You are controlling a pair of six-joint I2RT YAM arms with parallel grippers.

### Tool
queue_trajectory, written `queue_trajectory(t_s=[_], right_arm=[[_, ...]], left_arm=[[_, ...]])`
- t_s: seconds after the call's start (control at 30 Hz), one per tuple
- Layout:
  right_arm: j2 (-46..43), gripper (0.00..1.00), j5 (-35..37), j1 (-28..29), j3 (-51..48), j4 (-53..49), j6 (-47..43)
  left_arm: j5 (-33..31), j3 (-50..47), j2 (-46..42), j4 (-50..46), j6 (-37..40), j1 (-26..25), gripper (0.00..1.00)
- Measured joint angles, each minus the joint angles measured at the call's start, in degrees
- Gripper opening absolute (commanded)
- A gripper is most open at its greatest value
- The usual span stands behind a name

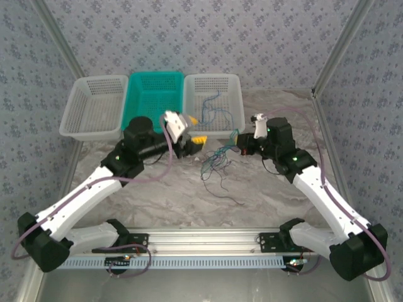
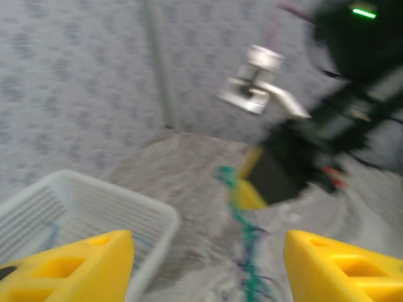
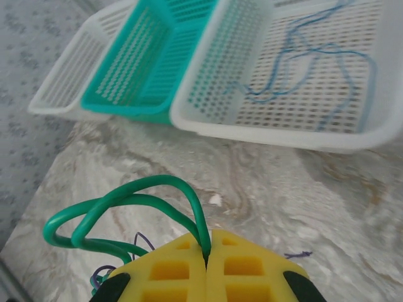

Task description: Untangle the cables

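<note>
**Freeing the Green Strand from the Tangle**

**State of the tooling**
- Right end effector [image 3: 206,250]: yellow fingers pressed together, clamped on the thin green flexible cable [image 3: 129,202], looped out just ahead of the fingertips.
- Left end effector [image 2: 208,255]: yellow fingers apart, nothing between them, pointed at the same green strand trailing down to the desk.

**Location of the work**
- Loose tangle of thin green, blue and dark wires [image 1: 217,162] lying on the marbled grey desk [image 1: 164,195], between the two end effectors.
- Just in front of the white perforated plastic basket on the right [image 1: 234,85], with one thin blue cable [image 3: 302,60] already inside.
- Teal perforated plastic basket [image 1: 141,94] directly beside that one.

**Recommended procedure (a judgement, not an observation)**
1. Use the right clamp as a fixed anchor; avoid slackening it.
2. Lower the left end effector onto the green strand close to the tangle.
3. Close on that single strand only, excluding the blue and dark wires.
4. Draw the two grips apart slowly, in line with the strand.
5. Pause and re-grip nearer the knot at any sign of tightening or of other wires riding up.
6. Stay clear of the basket rim to prevent snagging.

**Markings**
No brand, label or writing legible anywhere. Left wrist view blurred.
</note>
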Motion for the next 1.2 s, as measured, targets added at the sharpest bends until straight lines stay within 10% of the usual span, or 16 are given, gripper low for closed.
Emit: queue_trajectory(t_s=[0.4,0.57,1.0,1.07,1.17,1.2], right_arm=[[2.0,0.00,-12.4,8.7,0.0,1.9,-20.7],[2.0,0.00,-12.4,10.9,0.0,2.1,-26.7],[1.4,0.00,-6.7,10.1,-0.5,3.4,-29.4],[1.3,0.00,-6.2,10.0,-0.5,3.4,-29.3],[0.9,0.00,-5.1,9.9,-0.5,3.4,-29.0],[0.5,0.00,-4.7,9.8,-0.6,3.4,-28.8]], left_arm=[[-2.8,-18.3,-10.3,-1.0,-10.0,-0.4,0.77],[3.2,-18.3,-7.9,-1.0,-15.1,1.4,0.58],[21.6,-20.8,5.6,-0.3,-20.0,7.1,0.63],[21.9,-20.8,8.8,0.3,-20.8,7.1,0.51],[22.0,-20.7,12.3,1.0,-21.4,6.7,0.00],[21.9,-20.7,12.6,1.3,-21.5,6.6,0.00]])
